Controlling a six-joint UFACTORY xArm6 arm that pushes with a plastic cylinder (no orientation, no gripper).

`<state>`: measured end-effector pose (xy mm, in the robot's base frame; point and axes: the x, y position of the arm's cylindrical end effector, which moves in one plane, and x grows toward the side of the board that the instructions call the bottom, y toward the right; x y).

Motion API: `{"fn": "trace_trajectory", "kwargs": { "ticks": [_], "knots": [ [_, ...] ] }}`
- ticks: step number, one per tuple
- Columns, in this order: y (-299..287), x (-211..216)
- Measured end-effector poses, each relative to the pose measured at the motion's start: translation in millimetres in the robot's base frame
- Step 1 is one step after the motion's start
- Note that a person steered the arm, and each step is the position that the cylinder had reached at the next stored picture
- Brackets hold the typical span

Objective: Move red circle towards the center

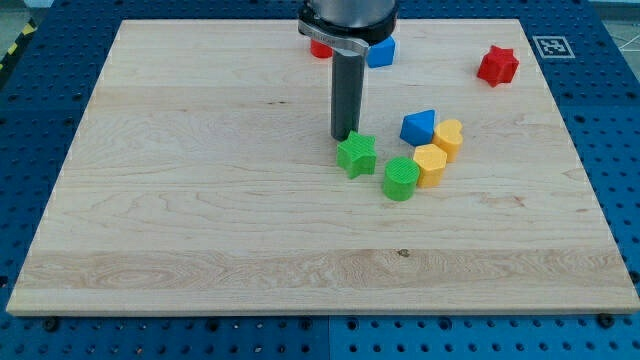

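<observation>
The red circle (319,48) sits near the view's top edge of the wooden board (200,200), mostly hidden behind the arm's housing; only a red sliver shows. My tip (345,136) stands near the board's middle, well below the red circle, just above the green star (357,155) and close to or touching it. A blue block (381,52) lies right of the red circle, partly hidden by the arm.
A red star (497,65) lies at the top right. Right of my tip a cluster holds a blue triangle-like block (419,126), a yellow heart (449,137), a yellow hexagon (430,165) and a green circle (400,179).
</observation>
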<state>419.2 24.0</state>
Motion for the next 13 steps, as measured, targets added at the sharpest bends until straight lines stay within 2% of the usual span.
{"fn": "trace_trajectory", "kwargs": {
  "ticks": [2, 4, 5, 6, 9, 10, 13],
  "knots": [
    [-1, -3],
    [-106, -91],
    [-139, -149],
    [-116, -182],
    [-28, -223],
    [-11, -218],
    [-26, -163]
  ]
}}
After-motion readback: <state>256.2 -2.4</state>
